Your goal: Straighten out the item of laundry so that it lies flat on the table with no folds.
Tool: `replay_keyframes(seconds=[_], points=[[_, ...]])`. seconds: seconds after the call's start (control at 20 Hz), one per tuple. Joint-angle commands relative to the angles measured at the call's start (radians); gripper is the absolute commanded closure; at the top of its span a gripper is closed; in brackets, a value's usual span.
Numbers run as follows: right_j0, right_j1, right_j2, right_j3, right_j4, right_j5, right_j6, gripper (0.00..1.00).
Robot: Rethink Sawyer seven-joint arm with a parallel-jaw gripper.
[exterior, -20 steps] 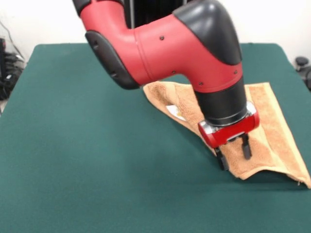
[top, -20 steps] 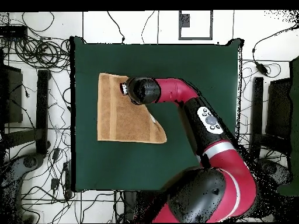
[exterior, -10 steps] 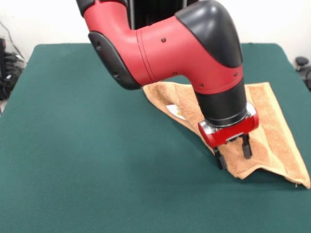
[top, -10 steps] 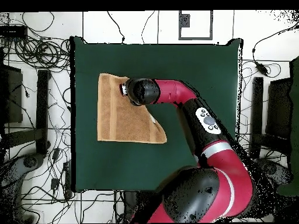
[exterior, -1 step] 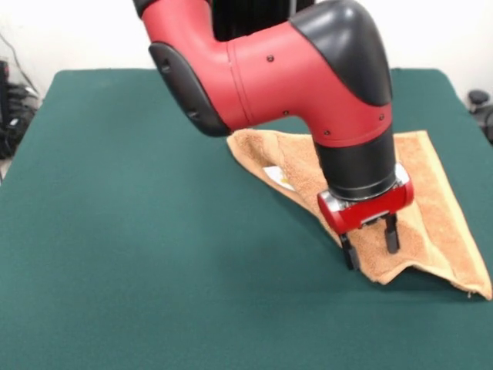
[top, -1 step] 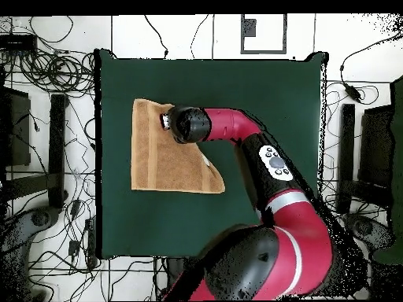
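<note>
towel: the towel (exterior, -1 step: 431,208) lies toward one side edge of the table (exterior, -1 step: 154,254), mostly spread, its near corner folded and lifted a little

pincer: my pincer (exterior, -1 step: 370,243) hangs spread, tips at the folded near edge, nothing pinched

why here: I judge this fold is what keeps the cloth from lying flat, so I stand over it to take the hem and draw it out

hidden: my arm (top, -1 step: 228,126) covers that corner from above and part of the far hem from the front; whether my tips touch the cloth, I cannot tell

label: small white patch (exterior, -1 step: 279,179), partly tucked in a crease

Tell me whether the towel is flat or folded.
Folded: the towel has one corner doubled over, white label showing, edge raised below the gripper.
</note>
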Motion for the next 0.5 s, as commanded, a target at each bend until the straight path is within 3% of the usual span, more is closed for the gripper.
replay_keyframes(seconds=[0.05, 0.5], points=[[0.113, 0.051, -0.151, 0.071, 0.005, -0.073, 0.306, 0.0], [0.053, 0.126, -0.099, 0.035, 0.01, -0.148, 0.133, 0.0]])
